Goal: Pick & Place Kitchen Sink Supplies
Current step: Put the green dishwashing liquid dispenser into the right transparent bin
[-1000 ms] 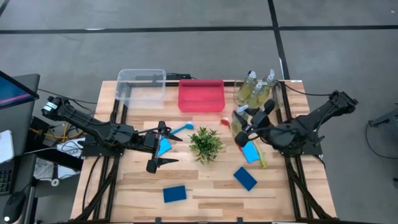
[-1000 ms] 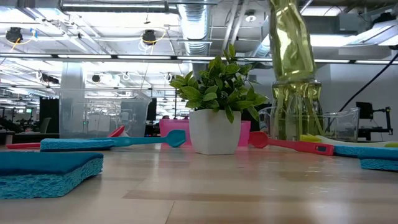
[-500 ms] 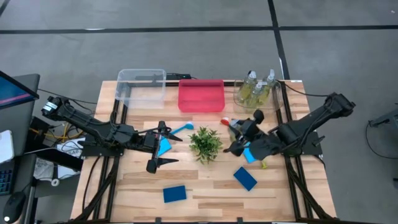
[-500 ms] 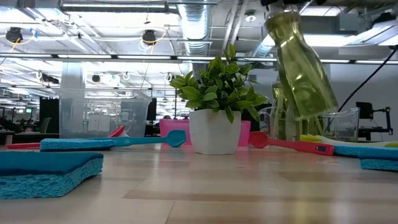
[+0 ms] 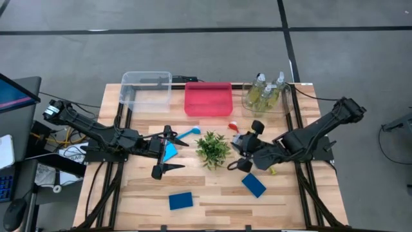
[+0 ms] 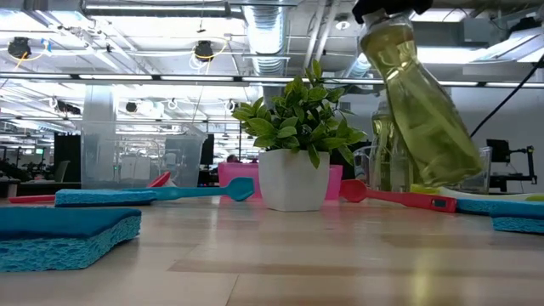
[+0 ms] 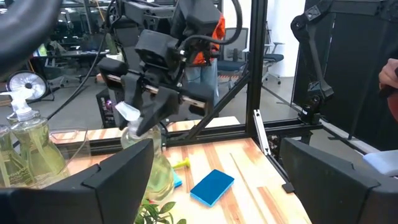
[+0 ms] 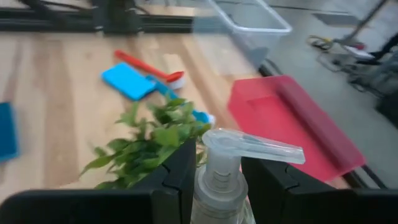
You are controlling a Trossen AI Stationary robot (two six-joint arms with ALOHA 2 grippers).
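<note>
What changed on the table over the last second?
The right tool, gripping a pump bottle by its neck, carried it from beside the clear bin at the back right toward the plant, tilting it as it went. The left tool stayed open over a blue sponge; the other sponges, brushes and bins did not move.

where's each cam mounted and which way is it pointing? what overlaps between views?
High: overhead, straight down on the table; both arms show, left pincer open, right pincer shut on a pump bottle.
Low: table-top height, level across the table into the room; the tilted pump bottle hangs at upper right.
Left wrist: past its own fingers toward the right arm.
Right wrist: past its fingers, bottle pump between them.
Shared: the plant appears in all four views.
</note>
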